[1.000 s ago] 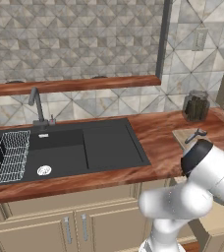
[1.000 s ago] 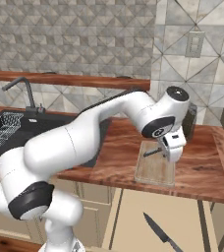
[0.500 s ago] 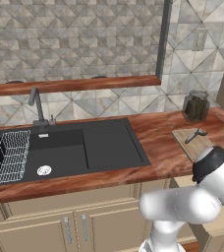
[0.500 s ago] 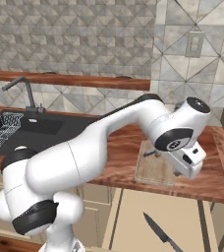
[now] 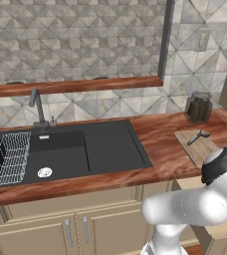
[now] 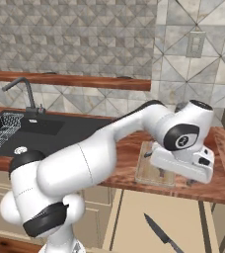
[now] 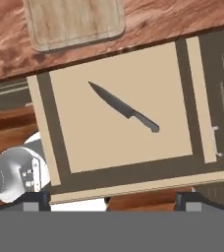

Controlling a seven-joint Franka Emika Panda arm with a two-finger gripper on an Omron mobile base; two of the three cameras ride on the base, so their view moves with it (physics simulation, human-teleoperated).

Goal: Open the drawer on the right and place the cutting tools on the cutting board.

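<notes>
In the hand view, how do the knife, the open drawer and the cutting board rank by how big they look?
1. Drawer, largest.
2. Cutting board, partly cut off at the top, so its rank is unsure.
3. Knife, smallest.

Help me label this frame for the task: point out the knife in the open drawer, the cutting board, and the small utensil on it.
knife [image 7: 124, 109]: hand view, where blade meets handle.
cutting board [image 7: 74, 22]: hand view, bare middle of the board.
small utensil [image 5: 198, 137]: left base view, middle of its handle.
</notes>
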